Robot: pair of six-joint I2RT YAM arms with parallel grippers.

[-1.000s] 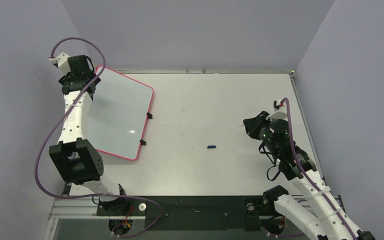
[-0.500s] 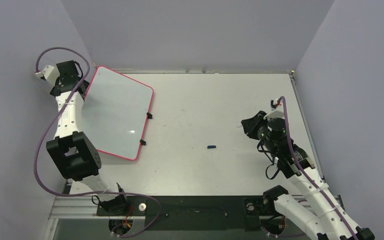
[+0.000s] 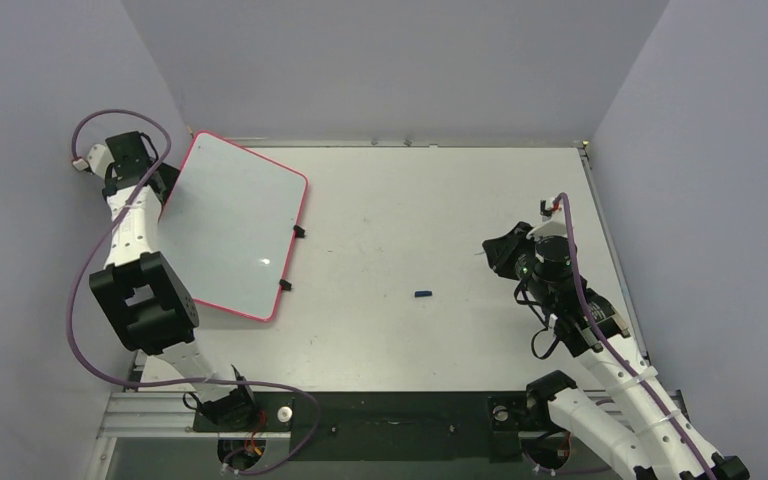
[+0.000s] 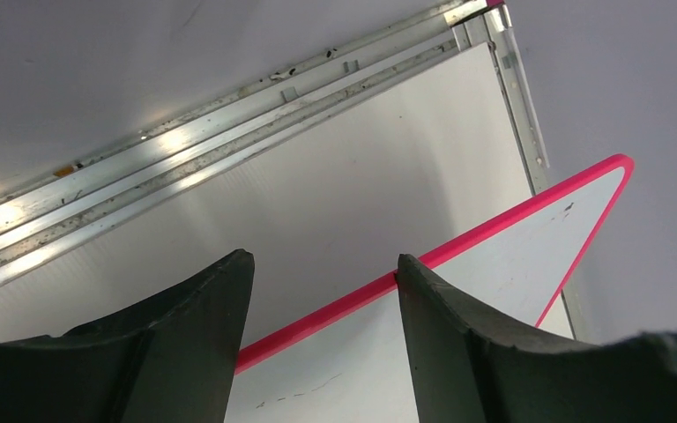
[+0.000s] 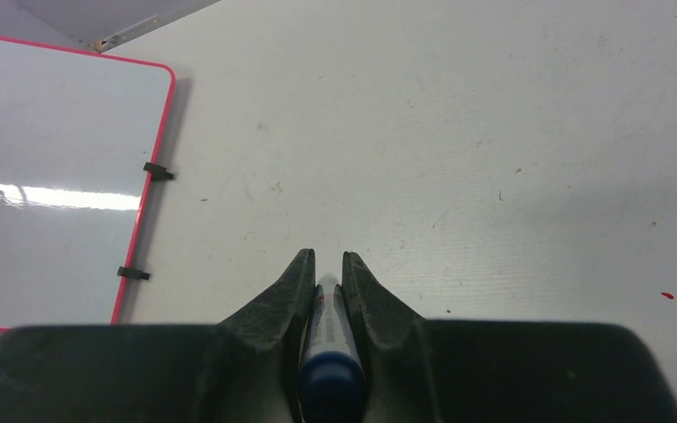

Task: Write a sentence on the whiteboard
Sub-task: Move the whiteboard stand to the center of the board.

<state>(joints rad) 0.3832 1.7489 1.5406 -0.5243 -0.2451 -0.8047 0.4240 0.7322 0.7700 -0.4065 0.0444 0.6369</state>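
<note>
The whiteboard (image 3: 235,225) lies at the far left of the table, with a red-pink rim and two black clips (image 3: 298,232) on its right edge. Its face is blank; no blue sentence shows. My left gripper (image 3: 163,183) is open at the board's left edge. In the left wrist view (image 4: 324,257) the rim (image 4: 485,234) runs between the jaws, and faint thin marks show on the board (image 4: 529,264). My right gripper (image 3: 497,254) hovers over the right of the table, shut on a marker (image 5: 328,352) with a blue end. It points toward the whiteboard (image 5: 53,167).
A small blue cap (image 3: 422,294) lies on the table between the board and my right gripper. Grey walls close in the left, back and right. A metal rail (image 4: 229,132) runs along the table's edge near my left gripper.
My left arm has lowered, and its gripper now sits at the board's left edge. The right arm has shifted only slightly.
</note>
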